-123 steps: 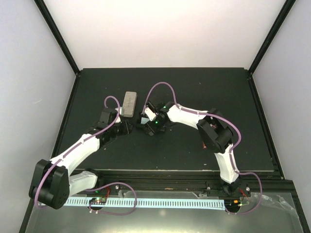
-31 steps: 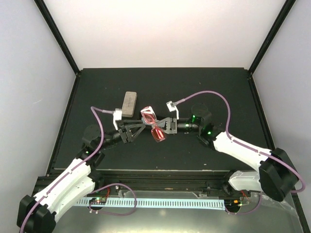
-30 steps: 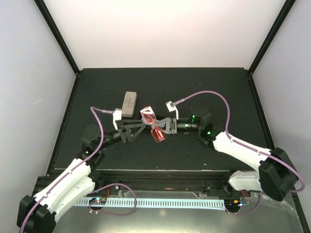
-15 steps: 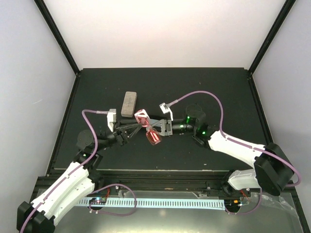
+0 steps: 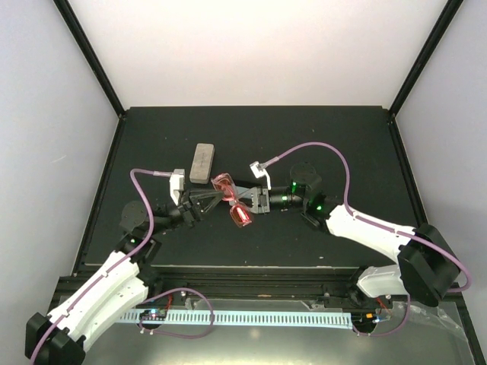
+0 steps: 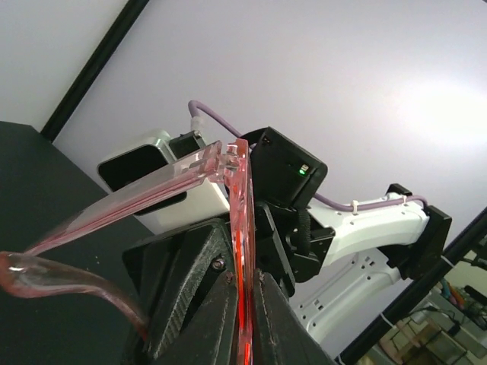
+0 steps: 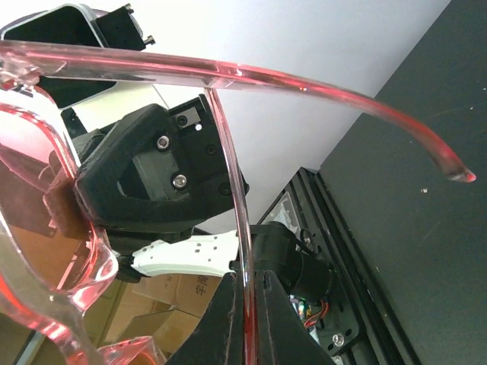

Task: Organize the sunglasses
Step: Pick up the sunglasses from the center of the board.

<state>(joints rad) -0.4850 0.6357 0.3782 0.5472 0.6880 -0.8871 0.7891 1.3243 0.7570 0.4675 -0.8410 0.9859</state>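
Note:
The red sunglasses (image 5: 232,200) hang in the air over the middle of the dark table, held between both arms. My left gripper (image 5: 216,196) comes from the left and is shut on the edge of the red frame (image 6: 240,220). In its wrist view the fingers (image 6: 219,304) pinch the thin red plastic. My right gripper (image 5: 246,202) comes from the right and is shut on one temple arm (image 7: 232,182). The other temple arm (image 7: 319,87) sticks out free, and a red lens (image 7: 34,255) fills that view's left side.
A beige oblong case (image 5: 201,163) lies on the table (image 5: 319,137) just behind the left gripper. Black rails frame the table on all sides. Purple cables loop above both wrists.
My left gripper has closed onto the sunglasses frame. Both grippers and the sunglasses have shifted a little to the left since a second ago.

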